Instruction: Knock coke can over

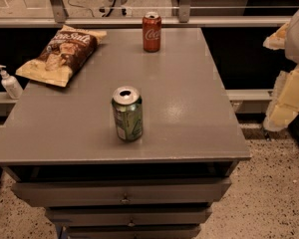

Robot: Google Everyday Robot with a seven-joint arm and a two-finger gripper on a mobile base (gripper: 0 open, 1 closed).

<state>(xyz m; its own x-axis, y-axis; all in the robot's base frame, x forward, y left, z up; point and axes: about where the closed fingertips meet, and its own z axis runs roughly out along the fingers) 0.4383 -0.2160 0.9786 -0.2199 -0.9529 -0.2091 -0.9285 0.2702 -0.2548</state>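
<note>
Standing upright, coke can (152, 32); end effector (288, 96) at right.

Office-like: grey drawer cabinet (89, 192), speckled floor (276, 198)

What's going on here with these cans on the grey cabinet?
A robot is meant to knock over the coke can, which stands upright at the far edge of the grey cabinet top. Nothing touches it yet: the gripper hangs beyond the cabinet's right edge, apart from it. A green can stands nearer the front.
</note>
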